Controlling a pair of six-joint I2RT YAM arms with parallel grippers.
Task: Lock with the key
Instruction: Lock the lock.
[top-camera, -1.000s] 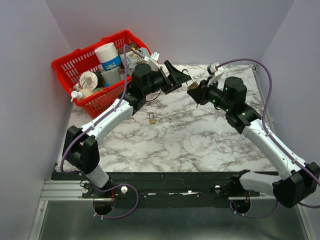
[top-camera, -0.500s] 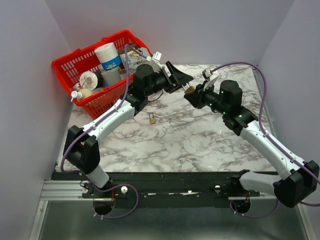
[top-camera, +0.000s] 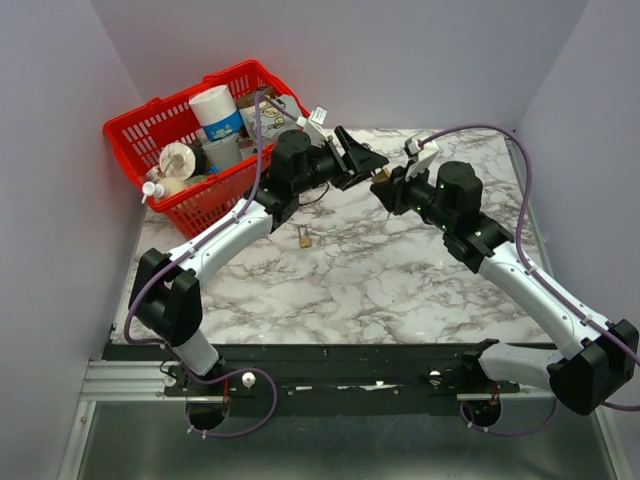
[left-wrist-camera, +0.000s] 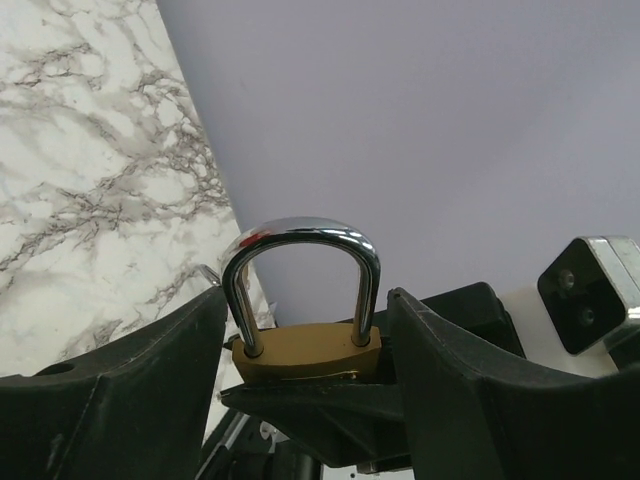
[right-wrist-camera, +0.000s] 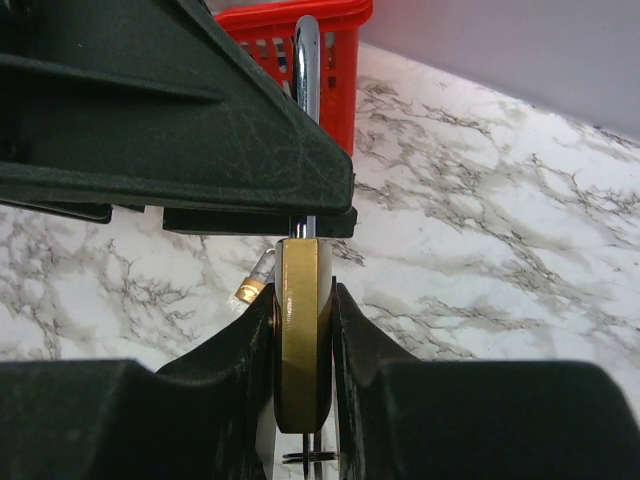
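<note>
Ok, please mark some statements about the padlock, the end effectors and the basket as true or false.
1. The right end effector holds the brass padlock by its body. True.
2. The red basket is empty. False: bottles stand in it.
3. The left end effector has one finger on each side of the padlock. True.
4. The small brass item lies in the basket. False: it lies on the marble table, outside it.
</note>
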